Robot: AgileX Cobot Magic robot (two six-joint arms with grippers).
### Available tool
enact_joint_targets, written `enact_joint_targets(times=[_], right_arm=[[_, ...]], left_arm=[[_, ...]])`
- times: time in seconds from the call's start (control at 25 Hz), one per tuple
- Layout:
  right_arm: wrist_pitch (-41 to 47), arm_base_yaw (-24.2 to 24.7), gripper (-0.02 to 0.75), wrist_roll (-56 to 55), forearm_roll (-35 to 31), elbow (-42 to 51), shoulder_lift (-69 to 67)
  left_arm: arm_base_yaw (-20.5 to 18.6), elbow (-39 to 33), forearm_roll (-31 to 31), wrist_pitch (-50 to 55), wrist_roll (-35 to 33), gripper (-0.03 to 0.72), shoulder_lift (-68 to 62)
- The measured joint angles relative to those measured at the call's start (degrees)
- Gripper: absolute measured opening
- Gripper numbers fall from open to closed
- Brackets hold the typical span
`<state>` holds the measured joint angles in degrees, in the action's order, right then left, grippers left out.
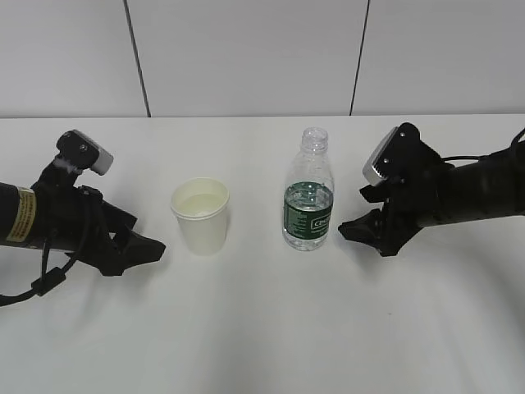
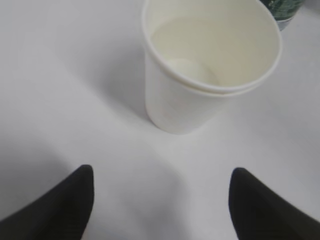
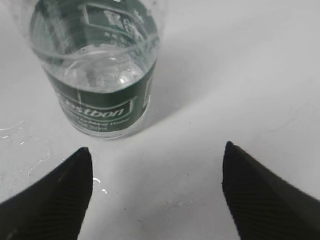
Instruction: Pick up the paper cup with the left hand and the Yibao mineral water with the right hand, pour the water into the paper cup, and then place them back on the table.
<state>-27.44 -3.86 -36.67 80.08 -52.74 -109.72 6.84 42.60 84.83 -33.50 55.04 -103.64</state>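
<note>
Mid-table, side by side: one paper cup (image 1: 200, 216) left, one Yibao mineral water (image 1: 309, 193) just right of it, both upright, apart.
Cup handling: light, thin-walled, likely crushable; liquid seems to be inside, so grip mid-wall gently.
Bottle handling: uncapped, part full, ribbed plastic, possibly wet; hold at the label band.
Left hand (image 1: 135, 246): one pincer, released, empty, near cup.
Right hand (image 1: 361, 228): one pincer, released, empty, near bottle.
Table (image 1: 262, 345): droplets beside the bottle.
</note>
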Motion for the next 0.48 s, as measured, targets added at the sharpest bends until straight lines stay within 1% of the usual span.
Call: enact_joint_targets(times=[0.2, 0.28, 0.4, 0.48], right_arm=[[4.5, 0.0, 0.594, -7.6, 2.2, 0.0, 3.2], [6.3, 0.0, 0.594, -12.3, 4.8, 0.0, 4.2], [7.8, 0.0, 0.594, -21.5, 12.3, 0.0, 5.6], [8.6, 0.0, 0.594, -28.6, 19.4, 0.0, 6.5]], left_arm=[[0.0, -0.2, 2.5, 0.5, 3.8, 0.542, 1.8], [0.0, -0.2, 2.9, 1.0, 5.0, 0.542, 2.6], [0.0, -0.2, 5.1, 2.2, 7.9, 0.54, 3.4], [0.0, -0.3, 7.4, 2.5, 10.6, 0.54, 4.0]])
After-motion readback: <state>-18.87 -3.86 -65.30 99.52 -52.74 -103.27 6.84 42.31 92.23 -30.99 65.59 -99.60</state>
